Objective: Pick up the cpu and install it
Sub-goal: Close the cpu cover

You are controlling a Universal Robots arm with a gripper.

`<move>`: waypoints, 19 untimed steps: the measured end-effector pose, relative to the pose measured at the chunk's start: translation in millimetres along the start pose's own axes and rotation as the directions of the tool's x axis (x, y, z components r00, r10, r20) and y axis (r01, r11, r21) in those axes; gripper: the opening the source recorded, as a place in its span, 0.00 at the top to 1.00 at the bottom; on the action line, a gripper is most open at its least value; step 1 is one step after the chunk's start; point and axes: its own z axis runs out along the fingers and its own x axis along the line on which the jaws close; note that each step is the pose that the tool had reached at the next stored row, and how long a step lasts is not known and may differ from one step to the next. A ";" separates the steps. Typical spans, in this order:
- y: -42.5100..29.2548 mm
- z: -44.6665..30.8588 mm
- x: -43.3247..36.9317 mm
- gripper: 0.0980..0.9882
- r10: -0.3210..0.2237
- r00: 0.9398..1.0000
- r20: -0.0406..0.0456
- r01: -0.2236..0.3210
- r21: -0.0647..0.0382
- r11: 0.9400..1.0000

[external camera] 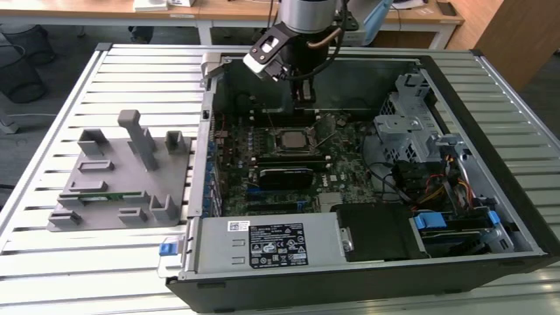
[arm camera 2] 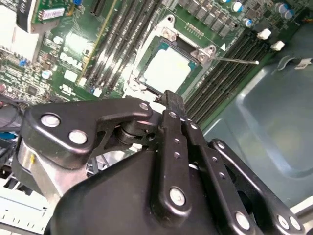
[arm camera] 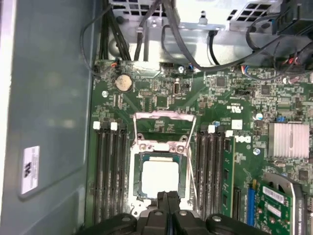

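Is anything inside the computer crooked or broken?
Nothing looks broken. The silvery-white square cpu lies straight in place, but the hinged metal socket frame is flipped open and the thin wire lever sticks out unlatched.

Looking at a black computer case (external camera: 350, 292) lying open on a slatted metal worktop (external camera: 131, 72), baring a green motherboard (external camera: 350, 151). Finding a silver power supply (external camera: 262, 243) sitting along the case's near edge, a blue latch (external camera: 168, 248) sticking out at the exterior view's left. Seeing a grey holder (external camera: 88, 213) resting just beside the case on that left, cradling a green memory stick (external camera: 105, 195). Spotting, in the first wrist view, a round coin battery (arm camera: 122, 82) and a finned heatsink (arm camera: 288, 139) sitting on the board.
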 end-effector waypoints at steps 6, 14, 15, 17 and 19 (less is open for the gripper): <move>8.7 0.7 -3.0 0.99 0.000 1.000 0.000 0.000 0.000 1.000; 36.6 4.3 -3.5 0.99 0.000 1.000 0.000 0.000 0.004 1.000; 38.7 4.8 -3.5 0.99 -0.001 1.000 0.000 0.001 0.004 1.000; 42.0 5.7 -3.6 0.99 -0.007 1.000 0.000 0.007 0.004 1.000; 44.8 6.4 -3.6 0.99 -0.013 1.000 0.000 0.013 0.004 1.000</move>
